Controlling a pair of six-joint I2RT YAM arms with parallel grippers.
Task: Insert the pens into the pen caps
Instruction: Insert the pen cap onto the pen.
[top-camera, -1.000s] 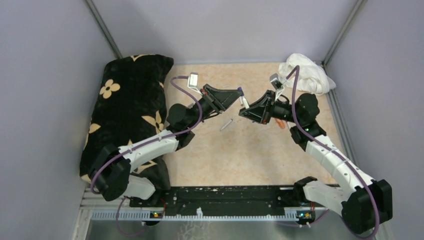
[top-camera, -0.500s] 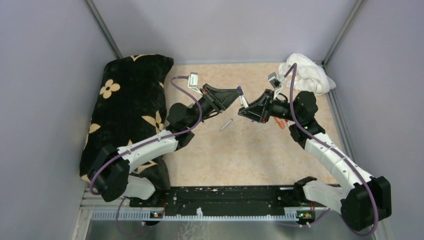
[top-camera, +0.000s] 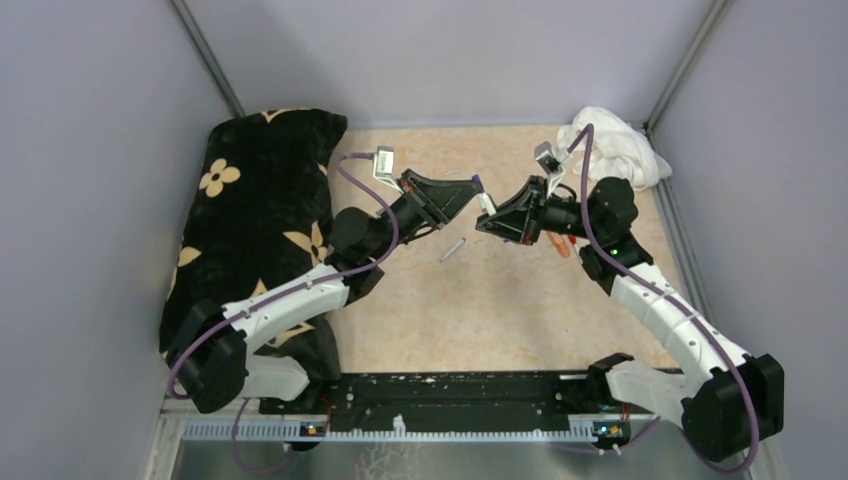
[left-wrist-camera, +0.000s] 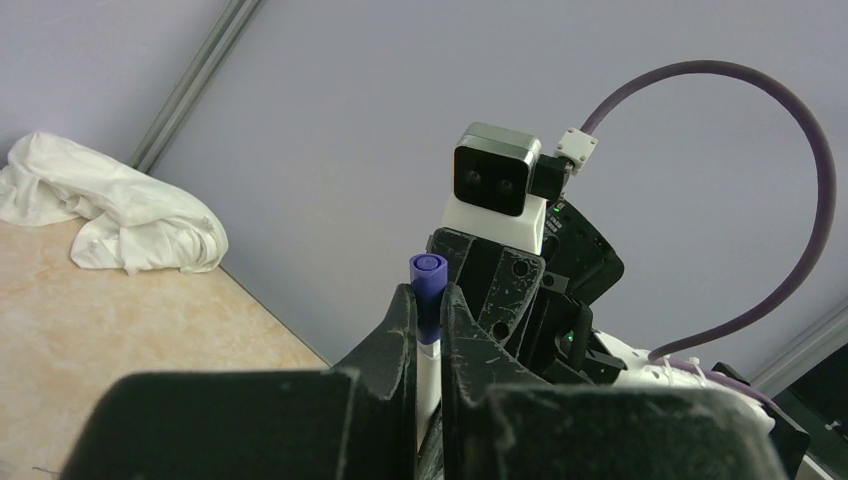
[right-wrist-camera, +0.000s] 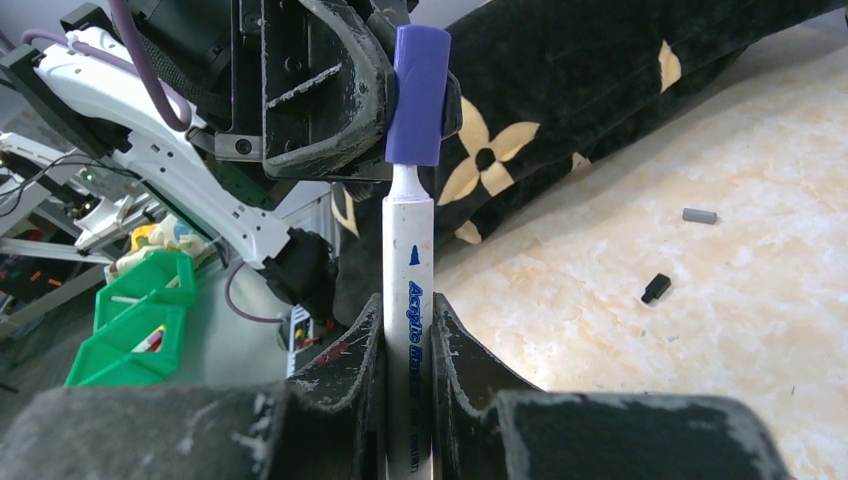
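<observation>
A white pen (right-wrist-camera: 408, 270) marked "Acrylic Marker" stands between the fingers of my right gripper (right-wrist-camera: 408, 310), which is shut on its barrel. Its narrow tip end sits in a purple pen cap (right-wrist-camera: 418, 95), and my left gripper (left-wrist-camera: 428, 300) is shut on that purple cap (left-wrist-camera: 428, 285). From above, the two grippers meet tip to tip over the middle back of the table, with the pen (top-camera: 487, 204) spanning the left gripper (top-camera: 474, 186) and the right gripper (top-camera: 490, 217). A grey pen (top-camera: 452, 250) lies on the table below them.
A black flower-patterned cushion (top-camera: 260, 220) fills the left side and a white cloth (top-camera: 615, 145) lies at the back right corner. A grey cap (right-wrist-camera: 699, 215) and a black cap (right-wrist-camera: 655, 288) lie loose on the beige table. Something orange (top-camera: 560, 247) shows under the right arm.
The right gripper has hardly moved, and the left arm's elbow has shifted a little left. Both grips are unchanged.
</observation>
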